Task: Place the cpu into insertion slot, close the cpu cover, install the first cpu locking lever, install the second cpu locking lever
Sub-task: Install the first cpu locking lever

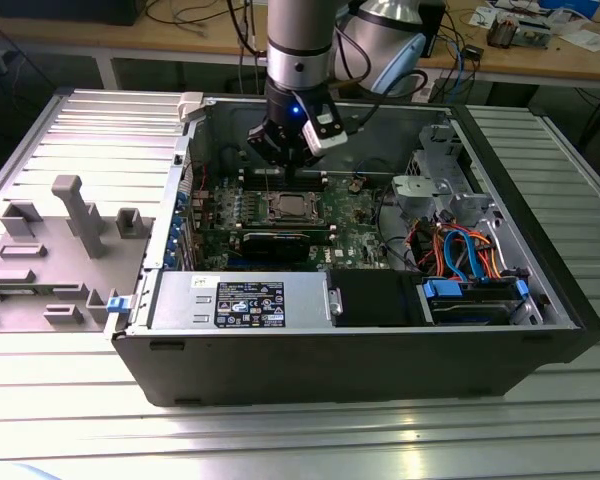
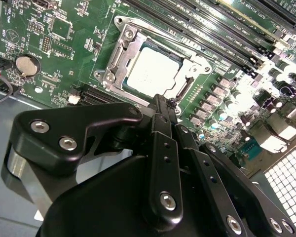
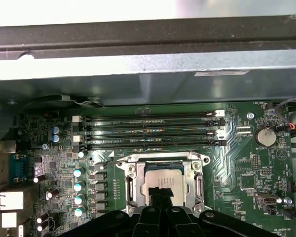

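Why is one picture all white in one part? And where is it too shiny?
First wrist view: strong light turns the area beyond the case wall plain white. Second wrist view: glare bleaches part of the circuit board, and the cpu gleams pale. Exterior view: the ribbed table shows soft bright patches.

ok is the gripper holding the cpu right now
No, the cpu lies flat in the insertion slot, framed by the cpu cover, with the gripper at the slot's edge.
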Controlling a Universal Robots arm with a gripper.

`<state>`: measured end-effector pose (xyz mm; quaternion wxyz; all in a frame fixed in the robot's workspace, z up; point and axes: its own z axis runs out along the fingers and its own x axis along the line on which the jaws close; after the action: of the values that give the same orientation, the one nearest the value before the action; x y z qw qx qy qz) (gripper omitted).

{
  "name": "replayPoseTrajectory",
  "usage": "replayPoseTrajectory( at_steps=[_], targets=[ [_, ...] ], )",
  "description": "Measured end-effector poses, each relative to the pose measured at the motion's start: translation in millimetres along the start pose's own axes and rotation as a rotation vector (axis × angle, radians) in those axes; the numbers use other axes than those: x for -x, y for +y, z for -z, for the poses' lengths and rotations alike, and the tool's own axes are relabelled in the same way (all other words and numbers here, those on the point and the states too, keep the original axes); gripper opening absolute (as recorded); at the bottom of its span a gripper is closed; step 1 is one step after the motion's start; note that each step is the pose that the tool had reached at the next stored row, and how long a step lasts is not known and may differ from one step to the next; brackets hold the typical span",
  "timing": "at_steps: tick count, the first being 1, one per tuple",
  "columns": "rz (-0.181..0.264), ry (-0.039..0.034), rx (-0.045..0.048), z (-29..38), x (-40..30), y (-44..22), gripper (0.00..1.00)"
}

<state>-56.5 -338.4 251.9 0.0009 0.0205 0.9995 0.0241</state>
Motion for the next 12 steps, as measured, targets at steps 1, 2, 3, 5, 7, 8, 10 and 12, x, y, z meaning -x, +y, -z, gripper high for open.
replayPoseTrajectory(
  at_steps=[1, 2, 3, 5, 7, 8, 10, 12],
  targets=[
    [0.004, -0.0007, 0.0002, 0.0, 0.0, 0.0, 0.11],
    [0.012, -0.0006, 0.0002, 0.0, -0.1, 0.0, 0.11],
    [0.021, -0.0005, 0.0002, 0.0, -0.1, 0.0, 0.11],
    [0.026, -0.0048, 0.0003, 0.0, -1.6, -0.1, 0.11],
    [0.026, -0.0123, 0.0008, 0.3, -3.9, -0.2, 0.11],
    [0.026, -0.0150, 0.0011, 0.6, -4.9, -0.2, 0.11],
    [0.027, -0.0231, 0.0032, 0.7, -8.3, -0.3, 0.11],
    [0.027, -0.0277, 0.0035, 0.8, -12.1, -0.5, 0.11]
  ],
)
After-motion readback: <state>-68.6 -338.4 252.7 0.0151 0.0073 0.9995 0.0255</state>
